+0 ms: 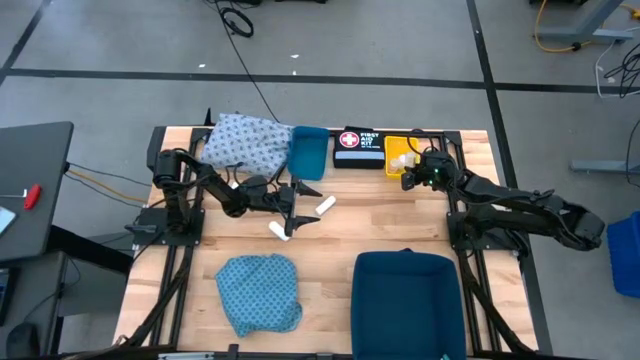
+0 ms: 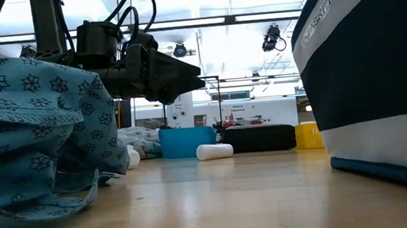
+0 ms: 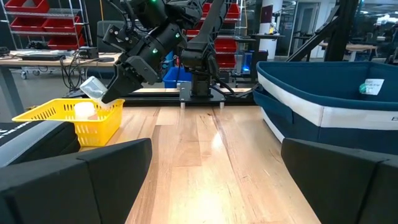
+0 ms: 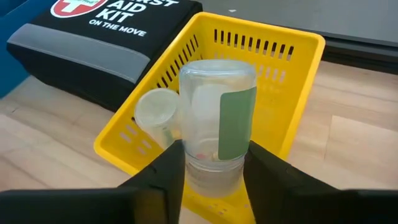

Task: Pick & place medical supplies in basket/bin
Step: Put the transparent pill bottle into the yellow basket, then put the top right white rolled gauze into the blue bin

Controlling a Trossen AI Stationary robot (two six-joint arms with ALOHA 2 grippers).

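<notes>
Right gripper (image 4: 211, 163) clamps clear vial (image 4: 216, 118) (green label) just above yellow basket (image 4: 292, 74), second vial (image 4: 155, 112) inside. Left gripper (image 1: 296, 208) spread wide, holding nothing, over mid-counter (image 1: 400, 225) between two white rolls (image 1: 325, 205) (image 1: 279, 231). Teal cloth (image 1: 258, 290) near front edge.

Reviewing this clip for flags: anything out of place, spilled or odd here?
Nothing stands out. The right gripper holds a clear vial over the yellow basket; two white rolls lie loose by the open left gripper.
</notes>
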